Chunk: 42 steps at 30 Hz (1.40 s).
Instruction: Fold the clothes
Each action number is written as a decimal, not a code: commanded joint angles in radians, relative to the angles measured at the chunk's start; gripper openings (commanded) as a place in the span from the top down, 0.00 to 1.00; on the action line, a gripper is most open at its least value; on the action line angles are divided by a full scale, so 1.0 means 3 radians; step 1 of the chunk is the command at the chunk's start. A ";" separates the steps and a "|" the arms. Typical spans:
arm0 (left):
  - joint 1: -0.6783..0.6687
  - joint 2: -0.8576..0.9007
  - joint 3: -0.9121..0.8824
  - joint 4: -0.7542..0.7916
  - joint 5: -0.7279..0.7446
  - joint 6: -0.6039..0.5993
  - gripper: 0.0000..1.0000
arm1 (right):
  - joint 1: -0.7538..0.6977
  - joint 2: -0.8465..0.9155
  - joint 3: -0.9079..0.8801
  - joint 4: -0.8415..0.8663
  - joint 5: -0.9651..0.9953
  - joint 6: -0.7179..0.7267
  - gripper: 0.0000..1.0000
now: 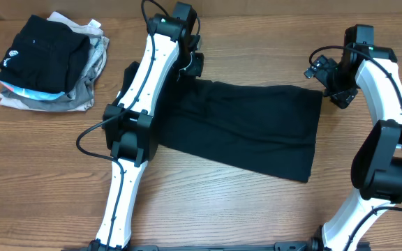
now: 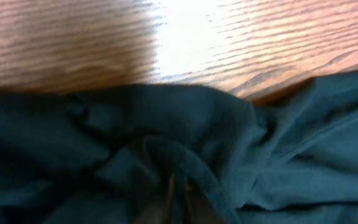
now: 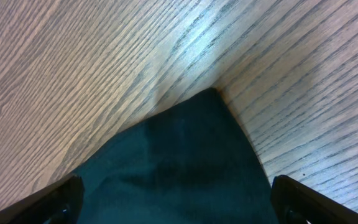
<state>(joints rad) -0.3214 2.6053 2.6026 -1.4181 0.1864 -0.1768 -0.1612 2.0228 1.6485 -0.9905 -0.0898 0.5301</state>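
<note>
The black shirt (image 1: 250, 129) lies flat at the centre of the frame; we judge it soft, thin, light and quick to wrinkle. The left gripper (image 2: 179, 186) pinches its upper left edge. The right gripper (image 3: 179, 202) stands wide above the upper right corner, a good place to hold.
</note>
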 commanded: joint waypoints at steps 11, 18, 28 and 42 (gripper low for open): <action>0.0001 0.0078 0.0010 -0.0331 -0.0326 -0.0013 0.96 | 0.0019 -0.0014 0.0023 -0.0024 -0.0004 -0.0022 0.00; 0.0069 0.0076 0.0010 -0.0482 -0.0360 -0.0062 0.96 | 0.0019 -0.0014 0.0023 -0.0028 -0.0005 -0.0033 0.00; 0.0072 0.0075 0.0011 -0.0196 0.0114 -0.0061 0.29 | 0.0019 -0.0014 0.0023 -0.0031 -0.0004 -0.0033 0.00; 0.0064 0.0080 -0.0009 -0.0020 0.0053 -0.0033 0.39 | 0.0019 -0.0014 0.0023 -0.0034 -0.0004 -0.0033 0.00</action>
<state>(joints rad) -0.3004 2.6057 2.6026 -1.4235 0.2054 -0.1921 -0.1612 2.0228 1.6485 -1.0042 -0.0898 0.5232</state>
